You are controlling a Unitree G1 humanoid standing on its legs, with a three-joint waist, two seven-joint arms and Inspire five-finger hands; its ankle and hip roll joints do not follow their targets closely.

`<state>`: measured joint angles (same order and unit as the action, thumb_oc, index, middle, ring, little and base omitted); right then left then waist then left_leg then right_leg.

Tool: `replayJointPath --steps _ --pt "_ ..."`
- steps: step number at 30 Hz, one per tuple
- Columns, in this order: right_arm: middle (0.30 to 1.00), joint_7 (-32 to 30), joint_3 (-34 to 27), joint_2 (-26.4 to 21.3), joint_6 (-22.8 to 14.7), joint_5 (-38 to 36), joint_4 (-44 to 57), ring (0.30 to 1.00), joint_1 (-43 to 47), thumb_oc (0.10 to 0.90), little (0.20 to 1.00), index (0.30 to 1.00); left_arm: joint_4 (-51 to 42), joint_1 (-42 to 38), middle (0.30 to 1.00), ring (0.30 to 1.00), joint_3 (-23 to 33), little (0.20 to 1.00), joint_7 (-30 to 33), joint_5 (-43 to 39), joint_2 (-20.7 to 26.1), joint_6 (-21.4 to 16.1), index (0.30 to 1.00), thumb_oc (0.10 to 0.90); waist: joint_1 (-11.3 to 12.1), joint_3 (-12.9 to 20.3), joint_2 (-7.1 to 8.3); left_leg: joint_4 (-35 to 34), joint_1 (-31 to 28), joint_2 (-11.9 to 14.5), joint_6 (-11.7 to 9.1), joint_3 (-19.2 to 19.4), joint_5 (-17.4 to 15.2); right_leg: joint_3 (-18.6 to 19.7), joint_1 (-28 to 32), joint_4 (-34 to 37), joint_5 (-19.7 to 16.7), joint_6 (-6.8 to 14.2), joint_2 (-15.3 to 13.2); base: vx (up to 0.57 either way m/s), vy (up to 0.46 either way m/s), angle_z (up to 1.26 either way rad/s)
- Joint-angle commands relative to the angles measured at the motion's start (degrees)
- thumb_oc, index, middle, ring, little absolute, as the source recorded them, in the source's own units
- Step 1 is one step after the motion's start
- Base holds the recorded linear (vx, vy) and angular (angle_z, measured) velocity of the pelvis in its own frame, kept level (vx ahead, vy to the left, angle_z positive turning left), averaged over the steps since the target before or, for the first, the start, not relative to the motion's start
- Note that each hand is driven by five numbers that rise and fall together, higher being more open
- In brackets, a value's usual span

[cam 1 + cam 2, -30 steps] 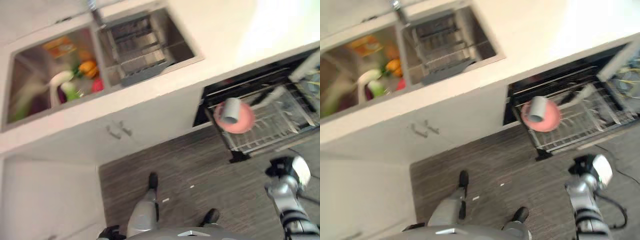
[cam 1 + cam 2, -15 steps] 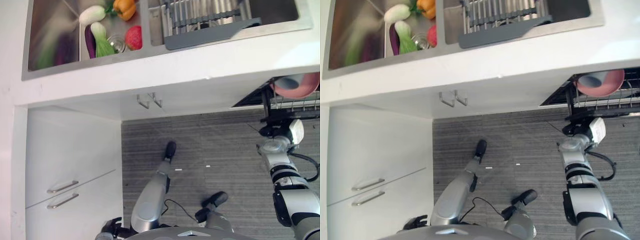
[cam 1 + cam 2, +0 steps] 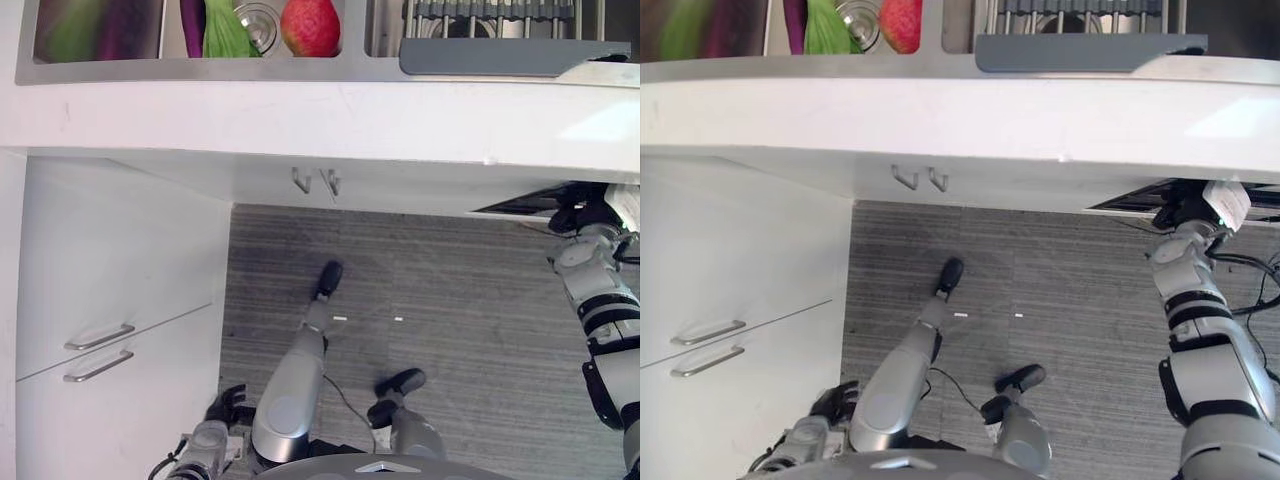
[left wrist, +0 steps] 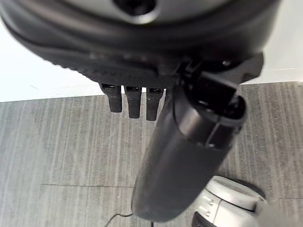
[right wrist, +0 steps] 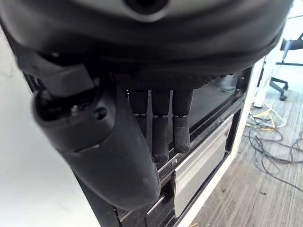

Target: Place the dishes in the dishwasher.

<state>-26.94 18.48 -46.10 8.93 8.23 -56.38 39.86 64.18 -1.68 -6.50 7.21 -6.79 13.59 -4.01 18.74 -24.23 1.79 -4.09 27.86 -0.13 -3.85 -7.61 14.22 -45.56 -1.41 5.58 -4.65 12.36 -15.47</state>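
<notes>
— Along the top of the left eye view, what do we have?

— We see the sink [image 3: 180,68] with a red fruit [image 3: 310,22], a green vegetable [image 3: 222,30], a purple one [image 3: 192,12] and a metal drain [image 3: 257,20]; beside it sits a grey dish rack [image 3: 500,55]. Below the white counter [image 3: 300,115] our left hand [image 3: 225,403] hangs low by the drawers [image 3: 100,340]. Our right hand [image 3: 580,214] is up at the counter's underside, at the dark dishwasher opening [image 3: 525,206].

— And the right eye view?

— We find the same scene: the right hand [image 3: 1180,212] at the opening's edge. We cannot make out any dish there.

— The left wrist view?

— We see the fingers [image 4: 132,101] straight and relaxed, holding nothing, above the grey wood floor [image 4: 57,142].

— The right wrist view?

— Our fingers [image 5: 161,127] hang straight and loose, empty, in front of the dishwasher's dark front and a silver panel [image 5: 201,165]. Cables [image 5: 274,137] lie on the floor beyond.
</notes>
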Motion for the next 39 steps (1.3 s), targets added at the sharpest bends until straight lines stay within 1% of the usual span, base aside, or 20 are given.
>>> replayJointPath --steps 1,5,6,7,11,13,17,18,19,20,21,22,23,28,29,31,34,35,36,39 --pt "0.3 -3.4 2.65 -4.77 -8.73 8.49 8.88 0.3 8.25 0.4 0.3 0.3 2.6 2.34 0.9 0.9 -4.25 0.9 2.17 -2.54 4.12 -0.56 0.9 0.8 3.41 2.61 0.57 -0.51 -4.31 1.03 -1.61 4.74 -7.76 4.56 -1.23 -4.68 0.72 0.08 -3.19 -0.05 0.005 -0.04" --pt "0.326 -2.66 1.0 0.08 -7.99 10.17 10.68 0.326 0.03 0.417 0.326 0.326 3.33 1.97 0.9 0.9 -3.03 0.9 1.53 -4.26 2.54 0.05 0.9 0.8 1.87 3.24 0.9 -0.44 -5.67 1.52 -1.37 5.25 -8.22 5.03 -0.55 -5.2 1.24 -0.23 -3.12 0.0 0.02 -0.08" --pt "0.516 -2.34 -0.48 1.8 -7.82 10.57 11.84 0.516 -3.76 0.544 0.516 0.516 3.55 2.18 0.9 0.9 -2.48 0.9 1.25 -4.28 2.44 0.24 0.9 0.8 1.43 3.68 1.11 -0.43 -6.31 1.54 -1.18 5.25 -8.5 5.13 -0.12 -5.63 1.41 -0.29 -3.15 0.04 0.036 -0.03" --pt "0.9 -1.74 -1.84 3.39 -7.67 11.07 13.41 0.9 -7.42 0.8 0.9 0.9 3.95 2.24 0.9 0.9 -1.79 0.9 1.03 -4.09 2.36 0.59 0.9 0.8 0.82 4.26 1.37 -0.4 -7.08 1.55 -0.92 5.34 -8.86 5.25 0.37 -6.05 1.49 -0.27 -3.24 0.03 0.024 0.0" --pt "0.9 0.2 -6.48 9.69 -7.65 11.04 16.03 0.9 -20.47 0.8 0.9 0.9 5.3 2.95 0.9 0.9 0.86 0.9 -0.54 -3.71 1.52 1.71 0.9 0.8 -1.62 6.73 2.16 -0.34 -10.55 1.41 0.09 5.49 -10.38 5.65 2.86 -7.59 1.65 -0.17 -3.77 0.1 0.067 0.04" --pt "0.9 3.55 -8.62 16.07 -7.96 10.08 14.85 0.9 -31.61 0.8 0.9 0.9 6.69 3.77 0.9 0.9 3.17 0.9 -2.19 -3.75 0.29 2.53 0.9 0.8 -4.65 10.01 3.08 -0.35 -15.25 0.54 1.8 5.59 -12.27 6.82 5.3 -10.77 0.77 0.16 -4.75 0.19 0.195 0.08" --pt "0.9 5.65 -9.31 18.81 -7.94 9.93 13.61 0.9 -36.74 0.8 0.9 0.9 6.54 4.78 0.9 0.9 4.02 0.9 -3.0 -3.52 0.15 2.61 0.9 0.8 -6.4 11.79 3.24 -0.38 -18.82 -0.35 3.26 5.73 -13.48 8.51 5.47 -15.9 -0.01 0.43 -6.27 0.1 0.169 -0.09" --pt "0.9 7.46 -10.72 21.08 -7.87 8.38 10.95 0.9 -40.42 0.8 0.9 0.9 6.64 4.77 0.9 0.9 4.3 0.9 -3.11 -4.09 0.05 2.63 0.9 0.8 -9.29 12.55 2.37 -0.38 -22.23 -0.98 4.84 5.58 -14.19 12.7 4.46 -23.73 -1.38 -0.09 -7.21 0.06 0.192 -0.19" --pt "0.9 7.46 -10.72 21.08 -7.87 8.38 10.95 0.9 -40.42 0.8 0.9 0.9 6.64 4.77 0.9 0.9 4.3 0.9 -3.11 -4.09 0.05 2.63 0.9 0.8 -9.29 12.55 2.37 -0.38 -22.23 -0.98 4.84 5.58 -14.19 12.7 4.46 -23.73 -1.38 -0.09 -7.21 0.05 0.359 -0.29" --pt "0.9 8.59 -11.83 23.54 -8.0 5.65 6.64 0.9 -42.69 0.8 0.9 0.9 6.79 4.53 0.9 0.9 4.5 0.9 -3.33 -4.74 0.29 2.63 0.9 0.8 -11.4 12.81 1.26 -0.44 -24.87 -1.26 5.93 6.02 -13.67 18.57 0.92 -29.37 -2.64 -1.43 -6.29 -0.01 0.167 -0.1" --pt "0.9 8.59 -11.83 23.54 -8.0 5.65 6.64 0.9 -42.69 0.8 0.9 0.9 6.79 4.53 0.9 0.9 4.5 0.9 -3.33 -4.74 0.29 2.63 0.9 0.8 -11.4 12.81 1.26 -0.44 -24.87 -1.26 5.93 6.02 -13.67 18.57 0.92 -29.37 -2.64 -1.43 -6.29 0.04 0.189 0.05" --pt "0.9 10.0 -12.68 25.79 -8.12 1.32 0.93 0.9 -43.06 0.8 0.9 0.9 6.91 3.72 0.9 0.9 4.24 0.9 -3.4 -5.86 0.24 2.4 0.9 0.8 -12.5 13.17 0.34 -0.51 -26.87 -0.5 5.59 6.07 -13.94 22.23 -1.32 -28.81 0.33 -2.51 -4.06 0.12 -0.075 0.18" --pt "0.9 12.34 -14.24 28.01 -7.93 -3.63 -6.57 0.9 -42.67 0.8 0.9 0.9 7.81 2.32 0.9 0.9 3.46 0.9 -4.35 -5.66 0.27 2.25 0.9 0.8 -13.49 14.02 0.01 -0.52 -28.04 -0.12 4.8 5.2 -14.64 24.01 -1.42 -21.91 1.83 -2.69 -2.96 0.12 -0.075 0.18" --pt "0.9 14.7 -15.31 29.45 -7.48 -7.37 -11.83 0.9 -42.04 0.8 0.9 0.9 9.43 1.43 0.9 0.9 3.15 0.9 -5.7 -4.72 0.21 2.58 0.9 0.8 -14.83 14.78 0.1 -0.65 -29.61 0.07 4.23 4.66 -15.36 27.27 -1.75 -14.86 -0.89 -1.48 -2.28 0.09 -0.1 0.16" --pt "0.9 16.89 -15.52 30.74 -7.28 -9.23 -15.55 0.9 -41.94 0.8 0.9 0.9 10.83 0.76 0.9 0.9 2.59 0.9 -7.18 -3.24 0.45 2.56 0.9 0.8 -16.29 15.25 0.47 -0.91 -31.73 0.23 3.96 3.76 -16.0 33.08 -3.04 -12.26 -2.54 -0.39 -0.59 0.13 -0.088 0.63" --pt "0.9 19.81 -15.47 32.65 -6.73 -11.19 -19.48 0.9 -42.99 0.8 0.9 0.9 13.11 0.15 0.9 0.9 2.69 0.9 -8.16 -1.54 0.61 2.95 0.9 0.8 -16.15 16.76 1.76 -0.91 -33.17 0.56 3.28 3.21 -16.83 32.52 -0.42 -10.38 -0.73 -0.32 -0.11 0.18 -0.222 0.16" --pt "0.9 21.2 -15.54 33.41 -6.78 -11.99 -20.59 0.9 -43.14 0.8 0.9 0.9 14.13 0.21 0.9 0.9 2.72 0.9 -8.52 -1.13 0.34 3.18 0.9 0.8 -16.48 17.36 1.78 -0.91 -33.63 1.76 2.48 2.68 -16.9 31.59 0.77 -10.01 -0.09 -0.68 0.66 0.08 -0.148 0.16" --pt "0.9 21.2 -15.54 33.41 -6.78 -11.99 -20.59 0.9 -43.14 0.8 0.9 0.9 14.13 0.21 0.9 0.9 2.72 0.9 -8.52 -1.13 0.34 3.18 0.9 0.8 -16.48 17.36 1.78 -0.91 -33.63 1.76 2.48 2.68 -16.9 31.59 0.77 -10.01 -0.09 -0.68 0.66 0.15 -0.401 0.99" --pt "0.9 22.2 -15.24 33.47 -6.49 -12.96 -22.35 0.9 -42.2 0.8 0.9 0.9 15.79 0.86 0.9 0.9 1.15 0.9 -8.76 0.87 -0.59 3.4 0.9 0.8 -16.33 19.01 1.07 -0.91 -33.38 4.27 0.28 1.87 -16.37 28.77 3.94 -7.1 1.92 -2.13 2.45 0.1 -0.328 1.07" --pt "0.9 22.59 -13.99 33.03 -6.66 -11.93 -22.21 0.9 -41.36 0.8 0.9 0.9 16.5 1.33 0.9 0.9 0.59 0.9 -8.49 1.91 -1.1 3.39 0.9 0.8 -16.09 19.54 0.48 -0.91 -33.24 5.27 -0.68 1.63 -15.98 27.43 5.37 -5.23 2.14 -2.63 3.28 0.05 -0.162 0.53"
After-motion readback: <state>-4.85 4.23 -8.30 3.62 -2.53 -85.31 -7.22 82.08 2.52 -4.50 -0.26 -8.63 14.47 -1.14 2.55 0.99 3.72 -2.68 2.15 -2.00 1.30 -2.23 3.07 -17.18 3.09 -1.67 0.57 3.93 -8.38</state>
